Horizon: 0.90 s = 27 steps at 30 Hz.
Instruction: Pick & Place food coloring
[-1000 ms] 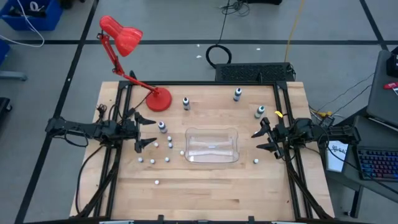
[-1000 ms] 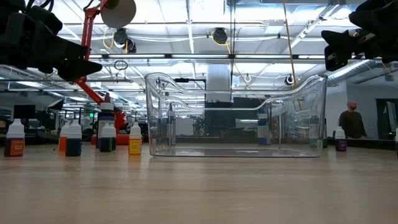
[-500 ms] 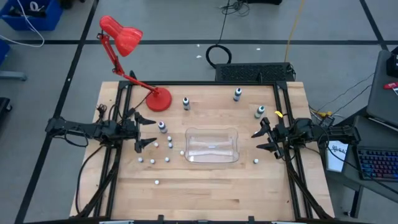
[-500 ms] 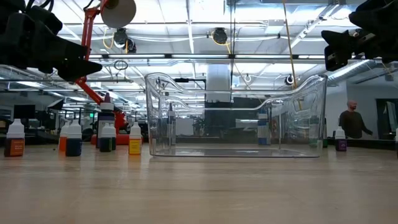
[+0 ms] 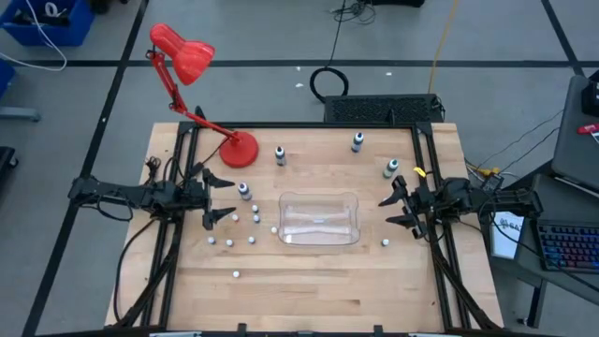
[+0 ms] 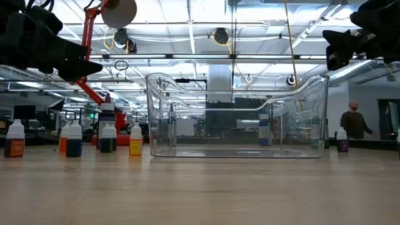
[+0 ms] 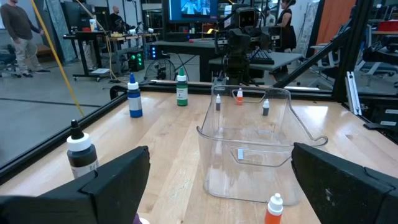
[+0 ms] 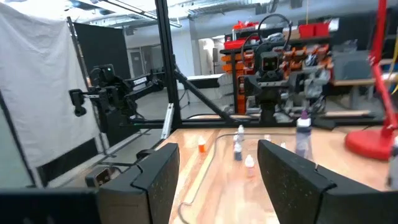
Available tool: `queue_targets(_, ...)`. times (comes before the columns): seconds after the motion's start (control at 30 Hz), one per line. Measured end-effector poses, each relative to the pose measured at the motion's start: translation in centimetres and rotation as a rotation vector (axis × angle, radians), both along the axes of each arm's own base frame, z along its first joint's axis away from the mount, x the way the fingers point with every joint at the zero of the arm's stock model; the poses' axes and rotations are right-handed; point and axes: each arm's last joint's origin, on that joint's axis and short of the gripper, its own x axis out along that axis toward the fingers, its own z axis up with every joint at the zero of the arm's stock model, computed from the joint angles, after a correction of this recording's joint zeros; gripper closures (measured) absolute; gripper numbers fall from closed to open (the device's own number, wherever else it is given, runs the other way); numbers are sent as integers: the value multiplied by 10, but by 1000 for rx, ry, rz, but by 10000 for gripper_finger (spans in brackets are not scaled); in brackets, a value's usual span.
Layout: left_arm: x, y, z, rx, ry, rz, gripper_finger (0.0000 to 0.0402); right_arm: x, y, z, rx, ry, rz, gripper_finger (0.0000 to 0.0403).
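Observation:
The food coloring is several tiny bottles standing upright on the wooden table [image 5: 309, 290]. Most stand in a loose group [image 5: 234, 229] left of a clear plastic tub [image 5: 320, 219]. Three stand to the tub's right. In the low view they show pale tops and coloured bodies [image 6: 74, 140]. My left gripper [image 5: 223, 197] hovers open above the table's left side, pointing level at the tub [image 7: 252, 143]. My right gripper [image 5: 387, 212] hovers open at the right side, facing the tub from the other way. Nothing is between the fingers of either.
A red desk lamp [image 5: 239, 148] stands at the far left. Larger dropper bottles stand along the far side [image 5: 280, 155] [image 5: 357, 142] [image 5: 391, 168], and one [image 5: 243, 191] stands near my left gripper. The near half of the table is bare wood. A person [image 6: 354, 122] stands in the room beyond.

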Motion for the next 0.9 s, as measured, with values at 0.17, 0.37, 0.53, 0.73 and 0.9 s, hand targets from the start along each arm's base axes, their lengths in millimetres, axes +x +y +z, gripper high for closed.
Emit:
queue_targets(0.17, 0, 0, 0, 0, 0, 0, 14, -1, 0, 5, 14, -49, -2, 195)
queue_targets(0.37, 0, 0, 0, 0, 0, 0, 14, -1, 0, 7, 121, -47, 18, 195)
queue_targets(0.53, 0, 0, 0, 0, 0, 0, 14, -3, 0, 14, 136, -120, 26, 195)
queue_targets(0.73, 0, 0, 0, 0, 0, 0, 14, -4, 0, 17, 247, -122, 56, 195)
queue_targets(0.9, 0, 0, 0, 0, 0, 0, 14, -4, -1, 17, 188, -140, 21, 195)
